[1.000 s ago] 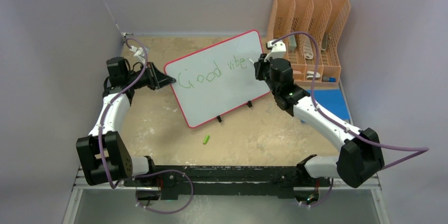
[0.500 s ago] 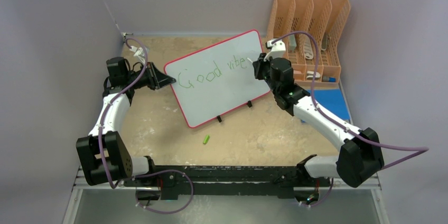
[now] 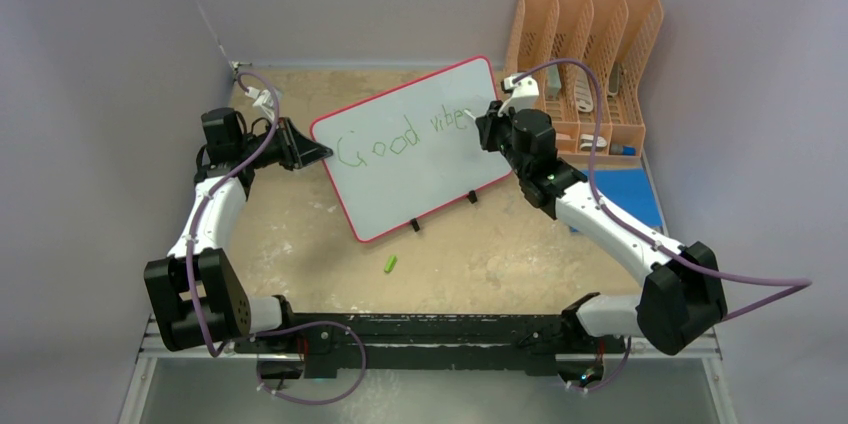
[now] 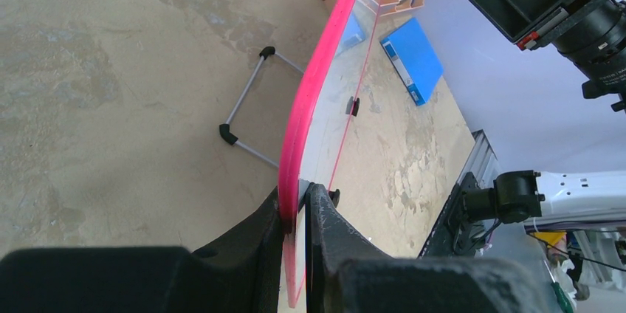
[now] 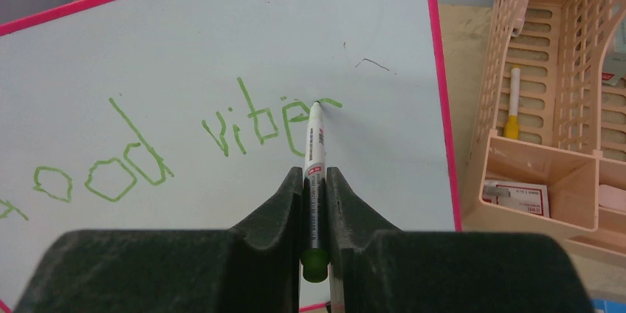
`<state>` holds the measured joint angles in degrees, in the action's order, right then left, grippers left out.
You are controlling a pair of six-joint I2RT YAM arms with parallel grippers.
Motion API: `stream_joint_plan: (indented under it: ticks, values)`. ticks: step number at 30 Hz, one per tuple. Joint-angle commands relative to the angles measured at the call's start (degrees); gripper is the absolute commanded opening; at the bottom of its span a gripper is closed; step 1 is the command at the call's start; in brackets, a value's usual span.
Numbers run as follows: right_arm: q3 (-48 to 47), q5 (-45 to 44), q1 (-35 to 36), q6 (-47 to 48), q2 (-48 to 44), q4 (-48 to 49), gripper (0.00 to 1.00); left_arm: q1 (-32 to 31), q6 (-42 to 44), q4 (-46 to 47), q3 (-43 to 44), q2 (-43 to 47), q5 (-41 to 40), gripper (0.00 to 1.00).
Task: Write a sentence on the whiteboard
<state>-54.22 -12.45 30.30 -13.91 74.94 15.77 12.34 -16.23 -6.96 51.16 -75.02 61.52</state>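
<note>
bare tabletop (image 3: 300, 236) lies open before the whiteboard (image 3: 410, 179), bar a green cap (image 3: 391, 264). the orange rack (image 3: 585, 44) stands just beside the right pincer (image 5: 315, 177).

We see the right gripper (image 3: 484, 130) nudged slightly toward nine o'clock; its marker (image 5: 314, 139) tip has crept left along the sentence (image 5: 238, 125).

I count one whiteboard (image 3: 410, 159) with two black clip feet (image 3: 414, 226) showing. The sentence (image 3: 400, 137) has two green words. There are two arms, with the left gripper (image 3: 322, 152) and the right gripper (image 3: 482, 129). One marker (image 5: 314, 143) sits in the right jaws. On the tabletop (image 3: 300, 234) I see one green cap (image 3: 391, 264), one blue rectangle (image 3: 630, 194) and one orange rack (image 3: 585, 54) with four slots.
</note>
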Motion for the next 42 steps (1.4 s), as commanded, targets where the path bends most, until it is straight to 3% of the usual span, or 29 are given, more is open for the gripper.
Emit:
stream_joint_plan:
  ticks: [1, 28, 42]
  values:
    - [-0.96, 1.35, -0.15, 0.07, -1.24, -0.26, 0.0, -0.47, 1.99, -1.02, 1.11, 0.4, -3.31, 0.0]
    - [0.34, -5.91, -0.16, -1.86, -1.46, -4.08, 0.0, -0.47, 1.9, -0.95, 0.97, 0.4, -3.14, 0.0]
    - [0.86, -4.48, -0.15, -2.22, -1.79, -4.87, 0.0, -0.47, 1.81, -0.91, 0.97, 0.4, -3.07, 0.0]
